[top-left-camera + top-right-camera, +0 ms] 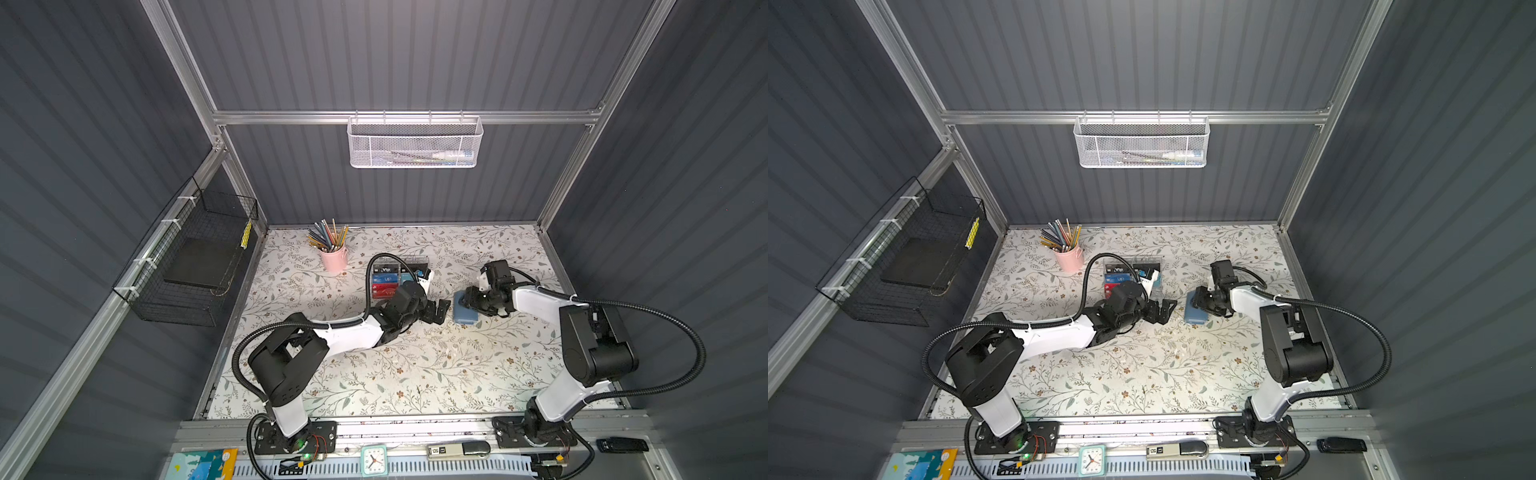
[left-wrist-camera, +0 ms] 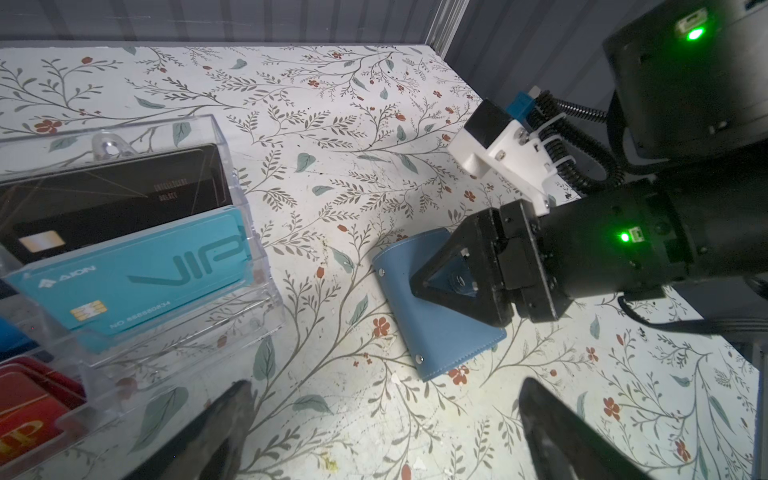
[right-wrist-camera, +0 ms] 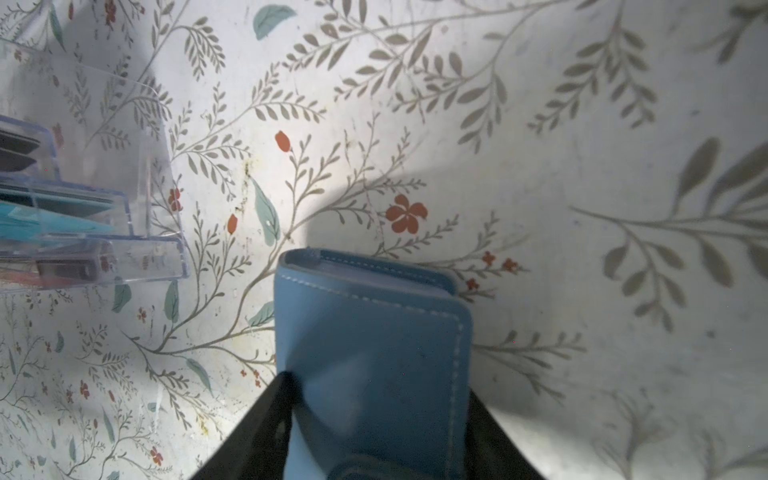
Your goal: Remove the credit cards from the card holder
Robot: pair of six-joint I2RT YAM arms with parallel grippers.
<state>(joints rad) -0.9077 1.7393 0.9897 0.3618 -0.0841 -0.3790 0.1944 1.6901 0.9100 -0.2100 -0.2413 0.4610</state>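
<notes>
The card holder [image 1: 464,318] [image 1: 1196,318] is a blue-grey folded wallet lying closed on the floral table, right of centre. My right gripper [image 1: 471,305] [image 3: 376,386] reaches over it from the right. Its black fingers press against both long sides of the card holder [image 3: 374,324]. In the left wrist view one triangular finger [image 2: 453,278] lies over the card holder [image 2: 440,336]. My left gripper [image 1: 440,311] [image 2: 384,399] stands open just left of the wallet, with only table between its fingertips. The credit cards are hidden; the holder is folded shut.
A clear acrylic rack [image 1: 395,278] [image 2: 232,166] with black, teal and red VIP cards stands just behind my left gripper. A pink cup of pencils [image 1: 333,257] is at the back left. A black wire basket [image 1: 195,257] hangs on the left wall, a white mesh one [image 1: 415,143] on the back wall.
</notes>
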